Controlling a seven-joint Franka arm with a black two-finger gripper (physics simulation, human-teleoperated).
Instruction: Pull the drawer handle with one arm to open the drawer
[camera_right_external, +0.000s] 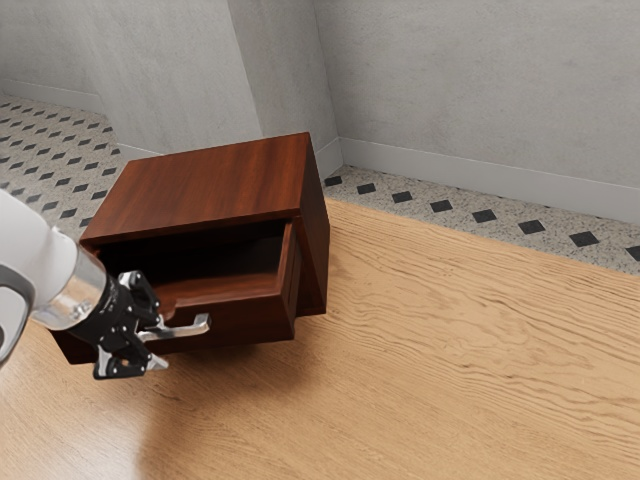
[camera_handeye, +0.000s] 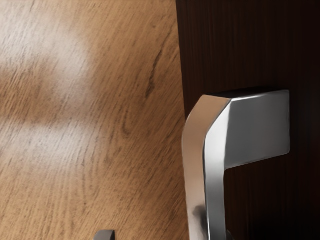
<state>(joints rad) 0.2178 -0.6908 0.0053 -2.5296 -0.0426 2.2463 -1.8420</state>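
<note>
Drawer (camera_right_external: 245, 315) part open, handle (camera_right_external: 185, 327) over wood surface (camera_right_external: 420, 350)

A light wooden surface (camera_right_external: 450, 350) with wavy grain fills the lower and right part of the frame, and in the wrist view this wood (camera_handeye: 90, 125) carries a pale, soft shine. Behind it, in the upper right and far left, lies a speckled tiled floor (camera_right_external: 480, 215) with small black diamonds. Grey concrete-looking walls (camera_right_external: 480, 70) stand above a white baseboard (camera_right_external: 480, 172).

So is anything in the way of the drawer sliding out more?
Nothing visible. The drawer is partly out of the cabinet, the gripper is at its handle, and only wooden floor lies in front of it.
</note>
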